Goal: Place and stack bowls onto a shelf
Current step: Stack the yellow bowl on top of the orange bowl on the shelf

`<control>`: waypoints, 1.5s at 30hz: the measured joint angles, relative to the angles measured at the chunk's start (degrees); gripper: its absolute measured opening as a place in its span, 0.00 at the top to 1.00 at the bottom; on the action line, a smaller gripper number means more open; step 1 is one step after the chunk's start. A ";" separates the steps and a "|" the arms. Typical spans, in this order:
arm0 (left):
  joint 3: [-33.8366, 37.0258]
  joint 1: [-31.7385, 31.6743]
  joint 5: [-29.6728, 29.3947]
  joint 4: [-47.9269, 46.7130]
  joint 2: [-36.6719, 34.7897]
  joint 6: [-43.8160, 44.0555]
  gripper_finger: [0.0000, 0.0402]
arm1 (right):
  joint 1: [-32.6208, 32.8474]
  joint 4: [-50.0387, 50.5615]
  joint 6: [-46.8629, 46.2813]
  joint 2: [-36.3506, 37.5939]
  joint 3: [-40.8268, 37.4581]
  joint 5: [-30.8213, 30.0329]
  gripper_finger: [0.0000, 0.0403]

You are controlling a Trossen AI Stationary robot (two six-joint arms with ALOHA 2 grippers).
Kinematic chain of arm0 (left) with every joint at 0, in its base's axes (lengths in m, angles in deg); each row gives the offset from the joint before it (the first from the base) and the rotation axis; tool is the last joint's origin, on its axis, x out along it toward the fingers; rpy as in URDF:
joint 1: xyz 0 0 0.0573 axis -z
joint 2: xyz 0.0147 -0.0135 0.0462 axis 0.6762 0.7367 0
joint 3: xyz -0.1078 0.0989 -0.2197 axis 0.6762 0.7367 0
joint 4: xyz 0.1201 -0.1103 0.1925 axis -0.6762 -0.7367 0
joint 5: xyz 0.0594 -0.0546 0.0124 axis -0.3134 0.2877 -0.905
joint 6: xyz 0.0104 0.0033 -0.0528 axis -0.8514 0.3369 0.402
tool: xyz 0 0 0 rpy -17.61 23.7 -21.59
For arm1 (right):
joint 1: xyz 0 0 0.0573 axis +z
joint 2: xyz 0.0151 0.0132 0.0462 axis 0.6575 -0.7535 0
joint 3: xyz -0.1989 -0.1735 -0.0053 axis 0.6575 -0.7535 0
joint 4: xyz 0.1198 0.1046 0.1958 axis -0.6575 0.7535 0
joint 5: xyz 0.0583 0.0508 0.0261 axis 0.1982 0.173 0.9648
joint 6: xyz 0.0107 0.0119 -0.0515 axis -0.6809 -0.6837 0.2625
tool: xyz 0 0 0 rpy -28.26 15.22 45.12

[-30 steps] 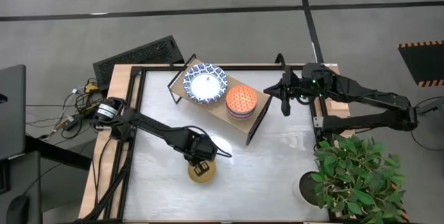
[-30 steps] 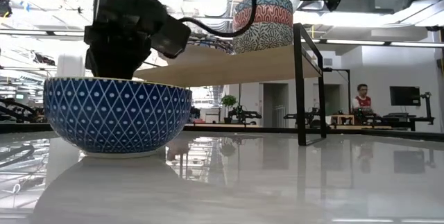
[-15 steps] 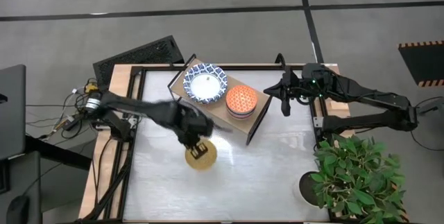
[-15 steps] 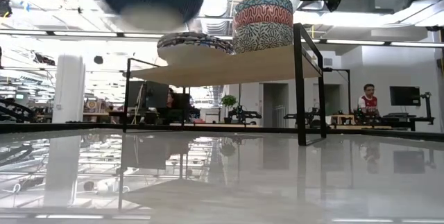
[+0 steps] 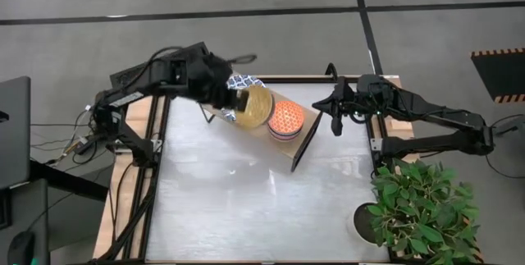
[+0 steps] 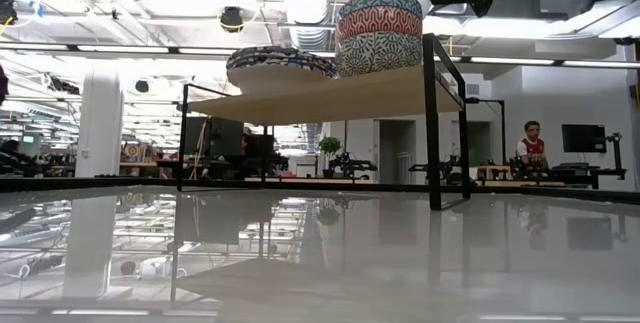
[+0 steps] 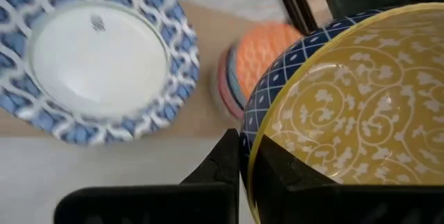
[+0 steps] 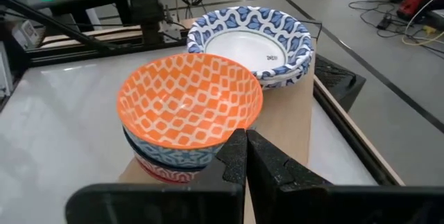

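My left gripper is shut on a blue diamond-patterned bowl with a yellow inside, held in the air over the light-wood shelf. On the shelf rest a wide white bowl with a blue rim and a stack of small bowls whose top one is orange inside. The held bowl hangs between them and partly covers the white bowl in the high view. It is out of the low view. My right gripper is shut and empty, beyond the shelf's right end. My left gripper pinches the bowl's rim, one finger on the blue outer wall and one on the yellow inside. The fingers come from the table's far left. The bowl is lifted clear, its opening up, above the shelf.
A potted green plant stands at the near right corner. The black table frame runs along the edges. The white tabletop lies in front of the shelf. In the low view a person stands far off in the room.
My left gripper has lifted the blue-and-yellow bowl off the tabletop, then carried it up and toward the far edge to above the shelf. The bowl has left the low view. The shelf's bowls have stayed in place.
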 joint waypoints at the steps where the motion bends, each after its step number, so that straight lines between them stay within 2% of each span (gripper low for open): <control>1: -0.04 -1.22 0.30 0.49 0.06 -0.09 1.00 | -0.19 0.01 -0.01 0.00 0.00 -0.02 0.93; 7: -0.15 -6.23 5.53 7.35 1.25 -3.53 1.00 | -1.36 0.01 -0.03 0.00 0.00 -0.05 0.93; 17: -0.58 -8.13 11.77 12.80 6.47 -6.48 1.00 | -2.15 0.39 -0.25 -0.19 0.00 -0.05 0.93; 34: -0.47 -9.24 11.79 8.66 14.22 -14.73 1.00 | -2.74 1.02 -0.14 -0.22 0.00 -0.04 0.93; 45: -0.47 -9.18 13.39 8.73 14.22 -16.05 0.99 | -2.74 1.08 0.03 -0.22 0.00 -0.06 0.93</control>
